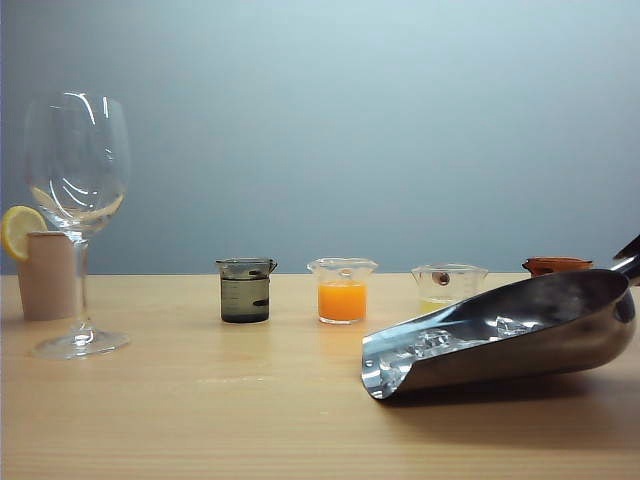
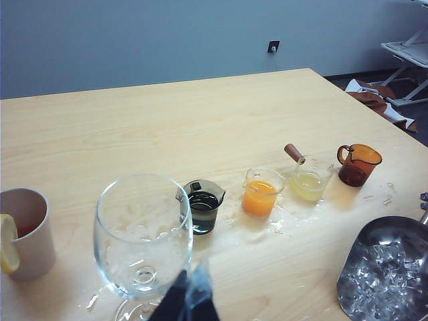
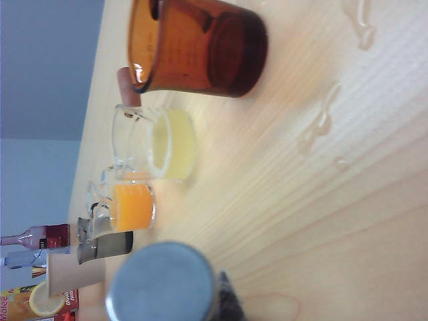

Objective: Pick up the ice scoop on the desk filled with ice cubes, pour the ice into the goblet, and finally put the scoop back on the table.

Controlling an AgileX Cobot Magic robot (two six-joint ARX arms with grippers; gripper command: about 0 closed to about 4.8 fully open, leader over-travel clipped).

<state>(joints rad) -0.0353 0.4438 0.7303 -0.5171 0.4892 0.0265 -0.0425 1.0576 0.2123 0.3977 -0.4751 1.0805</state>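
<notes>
My right gripper [image 3: 224, 297] grips the ice scoop [image 1: 520, 335] (ice cubes [image 1: 437, 342] inside) above the table [image 1: 200, 410]. My left gripper [image 2: 188, 301], jaws shut, hovers by the goblet [image 2: 142, 234].

Low front camera; wrist cameras share beakers [image 2: 259, 192].

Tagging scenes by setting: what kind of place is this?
Probably a mock drink-mixing station in a lab, not a real bar: a goblet, beakers of coloured liquid and an ice scoop holding ice, set on a bare wooden table before a plain grey wall.
</notes>
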